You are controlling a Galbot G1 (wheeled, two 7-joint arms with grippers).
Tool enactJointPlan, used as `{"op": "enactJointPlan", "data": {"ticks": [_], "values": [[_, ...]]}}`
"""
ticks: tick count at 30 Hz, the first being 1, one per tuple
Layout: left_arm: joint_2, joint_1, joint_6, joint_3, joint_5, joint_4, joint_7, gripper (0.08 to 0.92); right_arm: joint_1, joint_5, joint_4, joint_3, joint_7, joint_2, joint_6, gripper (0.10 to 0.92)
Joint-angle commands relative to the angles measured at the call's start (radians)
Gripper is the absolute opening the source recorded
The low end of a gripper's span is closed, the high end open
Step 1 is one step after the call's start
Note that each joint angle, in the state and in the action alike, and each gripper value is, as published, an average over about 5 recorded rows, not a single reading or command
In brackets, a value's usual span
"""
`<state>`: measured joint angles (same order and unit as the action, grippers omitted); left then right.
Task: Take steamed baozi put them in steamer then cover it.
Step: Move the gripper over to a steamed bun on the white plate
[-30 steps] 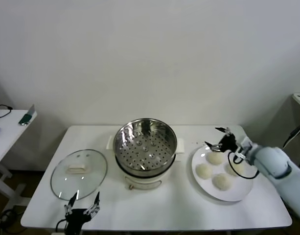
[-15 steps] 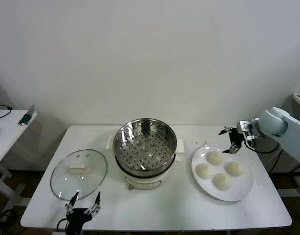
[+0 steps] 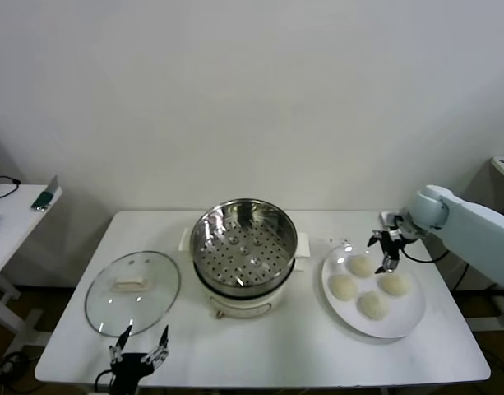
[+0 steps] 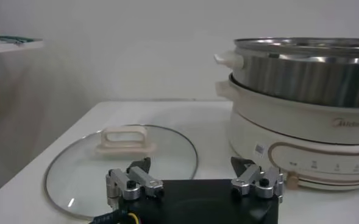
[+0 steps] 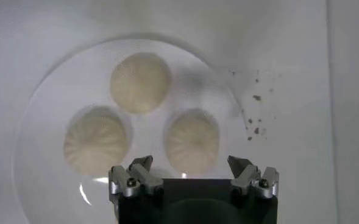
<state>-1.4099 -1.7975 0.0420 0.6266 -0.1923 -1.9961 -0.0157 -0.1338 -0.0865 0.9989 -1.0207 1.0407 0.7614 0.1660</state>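
Four cream-white baozi lie on a white plate (image 3: 404, 317) right of the steamer (image 3: 243, 247): one at the back (image 3: 360, 265), one on the left (image 3: 342, 286), one on the right (image 3: 394, 283) and one at the front (image 3: 372, 304). My right gripper (image 3: 386, 252) hangs open just above the plate's back edge, between the back and right baozi, touching neither. The right wrist view shows three baozi (image 5: 192, 140) (image 5: 97, 141) (image 5: 141, 82) below the open gripper (image 5: 191, 165). The steamer's perforated tray is empty. My left gripper (image 3: 139, 346) is open and empty at the table's front left.
The glass lid (image 3: 132, 282) with a white handle lies flat left of the steamer, and it shows in the left wrist view (image 4: 75, 176) beyond the left gripper (image 4: 191, 165). A side table (image 3: 13, 216) stands at the far left. Dark crumbs (image 5: 254, 97) dot the table beside the plate.
My right arm came down from higher over the plate, swung out to the right, and now the gripper points down over the plate's back edge. The left arm has not moved.
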Motion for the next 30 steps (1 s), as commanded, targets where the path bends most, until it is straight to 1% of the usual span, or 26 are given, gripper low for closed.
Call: {"op": "enactJointPlan", "data": {"ticks": [1, 6, 13, 16, 20, 23, 26, 30], "values": [[0.005, 0.001, -0.002, 0.001, 0.0, 0.009, 0.0, 0.823, 0.045, 0.04, -0.146, 0.009, -0.009, 0.11, 0.002, 0.823], [0.005, 0.001, -0.004, 0.001, 0.0, 0.014, 0.001, 0.823, 0.038, 0.042, -0.197, 0.019, -0.022, 0.148, -0.009, 0.823], [0.004, -0.004, -0.006, 0.0, 0.0, 0.015, 0.002, 0.823, 0.043, 0.046, -0.189, 0.007, 0.004, 0.147, -0.007, 0.822], [0.005, -0.002, -0.005, 0.001, 0.0, 0.017, 0.003, 0.823, 0.047, 0.047, -0.192, 0.014, 0.004, 0.148, -0.011, 0.799], [0.007, 0.001, -0.004, 0.002, 0.002, 0.019, 0.004, 0.823, 0.05, 0.048, -0.192, 0.025, -0.002, 0.15, -0.024, 0.736], [0.007, 0.0, -0.004, 0.001, 0.005, 0.017, 0.004, 0.823, 0.038, 0.047, -0.178, 0.02, 0.003, 0.145, -0.034, 0.708], [0.006, -0.002, -0.004, 0.0, 0.008, 0.013, 0.005, 0.823, -0.003, 0.034, -0.145, -0.012, 0.015, 0.13, -0.042, 0.693], [0.006, -0.003, -0.004, -0.002, 0.011, 0.009, 0.004, 0.823, -0.128, -0.013, -0.061, -0.102, 0.039, 0.095, -0.062, 0.68]]}}
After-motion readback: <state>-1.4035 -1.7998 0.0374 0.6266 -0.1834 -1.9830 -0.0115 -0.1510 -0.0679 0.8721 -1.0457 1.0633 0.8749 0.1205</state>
